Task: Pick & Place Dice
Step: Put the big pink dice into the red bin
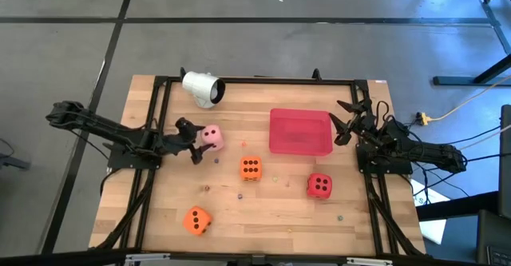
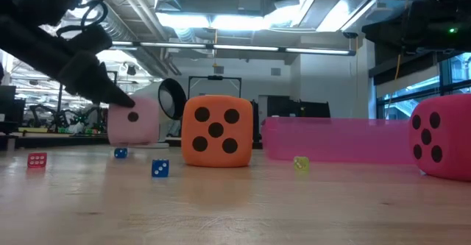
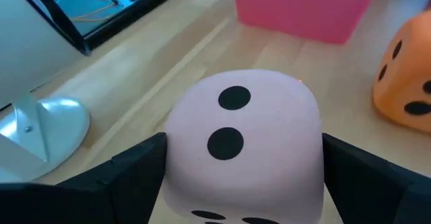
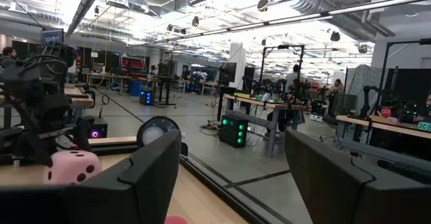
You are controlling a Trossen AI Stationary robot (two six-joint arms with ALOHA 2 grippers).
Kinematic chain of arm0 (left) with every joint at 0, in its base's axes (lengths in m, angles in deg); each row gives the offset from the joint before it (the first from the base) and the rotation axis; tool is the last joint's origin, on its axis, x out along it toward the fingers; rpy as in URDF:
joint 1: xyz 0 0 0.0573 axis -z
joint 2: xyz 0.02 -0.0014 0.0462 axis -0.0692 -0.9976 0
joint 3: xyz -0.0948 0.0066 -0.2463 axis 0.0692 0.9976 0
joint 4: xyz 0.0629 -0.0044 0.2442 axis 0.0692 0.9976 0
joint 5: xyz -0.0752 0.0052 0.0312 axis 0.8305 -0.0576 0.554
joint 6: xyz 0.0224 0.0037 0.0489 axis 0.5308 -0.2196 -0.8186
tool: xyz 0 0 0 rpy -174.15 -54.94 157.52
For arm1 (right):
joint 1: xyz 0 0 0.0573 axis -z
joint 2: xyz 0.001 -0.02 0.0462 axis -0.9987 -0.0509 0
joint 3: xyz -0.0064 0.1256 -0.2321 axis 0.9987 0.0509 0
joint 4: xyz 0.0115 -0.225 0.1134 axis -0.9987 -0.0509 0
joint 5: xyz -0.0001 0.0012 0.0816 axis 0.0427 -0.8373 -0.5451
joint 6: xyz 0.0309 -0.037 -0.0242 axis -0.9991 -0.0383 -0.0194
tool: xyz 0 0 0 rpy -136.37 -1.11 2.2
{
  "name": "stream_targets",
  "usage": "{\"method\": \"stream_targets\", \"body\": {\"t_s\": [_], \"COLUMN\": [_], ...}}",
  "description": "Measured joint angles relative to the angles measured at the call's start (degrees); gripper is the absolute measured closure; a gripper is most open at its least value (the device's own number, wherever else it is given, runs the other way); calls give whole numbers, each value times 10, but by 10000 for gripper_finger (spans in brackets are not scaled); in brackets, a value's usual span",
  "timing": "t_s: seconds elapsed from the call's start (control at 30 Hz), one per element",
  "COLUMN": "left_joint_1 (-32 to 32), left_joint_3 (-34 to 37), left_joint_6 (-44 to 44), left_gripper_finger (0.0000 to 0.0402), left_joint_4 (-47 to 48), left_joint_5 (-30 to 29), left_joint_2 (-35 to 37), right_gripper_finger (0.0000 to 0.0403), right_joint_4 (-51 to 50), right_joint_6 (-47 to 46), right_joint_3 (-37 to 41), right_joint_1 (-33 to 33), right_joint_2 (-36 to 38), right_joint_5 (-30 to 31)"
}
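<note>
The pale pink die (image 1: pixel 212 136) is held just above the table left of centre, its two-pip face up in the left wrist view (image 3: pixel 242 136). My left gripper (image 1: pixel 192 140) holds it, one finger on each side of the die (image 2: pixel 136 123). One orange die (image 1: pixel 251 168) stands mid-table, and another (image 1: pixel 196 220) sits near the front edge. The red die (image 1: pixel 319 185) rests right of centre. My right gripper (image 1: pixel 343 121) waits open by the table's right edge, raised, next to the tray. My left gripper comes in level from the table's left, and its fingers (image 3: pixel 145 167) stand along two opposite sides of the pink die. They touch those sides (image 3: pixel 182 157). The die's underside is off the table.
A flat red tray (image 1: pixel 300 132) lies between the pink die and my right gripper. A white lamp stands near the far edge. Several tiny dice (image 2: pixel 160 168) are scattered over the wood. A black frame (image 1: pixel 239 80) borders the table.
</note>
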Motion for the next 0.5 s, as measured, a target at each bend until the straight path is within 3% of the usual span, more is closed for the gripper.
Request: {"method": "stream_targets", "body": {"t_s": [0.17,0.37,0.5], "left_joint_1": [0,0,-10], "left_joint_3": [0,0,0], "left_joint_6": [-31,-156,-218], "left_gripper_finger": [54,54,54], "left_joint_4": [-71,-253,-351], "left_joint_5": [-3,-18,4], "left_joint_2": [0,0,-3], "right_gripper_finger": [135,135,135], "right_joint_4": [0,0,0], "right_joint_6": [0,0,0], "right_joint_3": [0,0,0], "right_joint_1": [0,0,0], "right_joint_2": [0,0,0], "right_joint_5": [0,0,0]}}
